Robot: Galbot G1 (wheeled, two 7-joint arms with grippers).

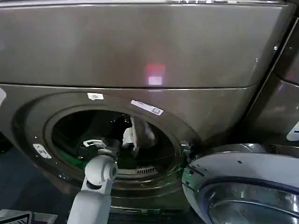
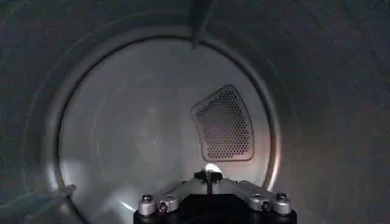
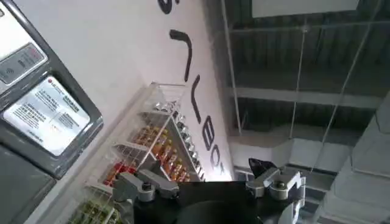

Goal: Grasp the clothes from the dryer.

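Note:
The bronze-brown dryer (image 1: 140,51) fills the head view, its round porthole open. My left arm reaches up through the porthole, and my left gripper (image 1: 120,143) is inside the drum. White clothes (image 1: 136,132) hang at its tip, above the drum floor. In the left wrist view the left gripper (image 2: 208,175) has its fingers closed together, with a small white bit of the clothes (image 2: 211,168) pinched at their tips. Behind it is the drum's pale back wall (image 2: 134,128). My right gripper (image 3: 204,176) is away from the dryer, pointing up at a ceiling, fingers spread wide with nothing between them.
The dryer's door (image 1: 243,186), silver-rimmed with glass, stands swung open at the lower right, close to the porthole. A neighbouring machine (image 1: 286,93) stands to the right. A perforated vent (image 2: 224,125) sits in the drum's back wall. A shelf of bottles (image 3: 152,158) stands beside the right arm.

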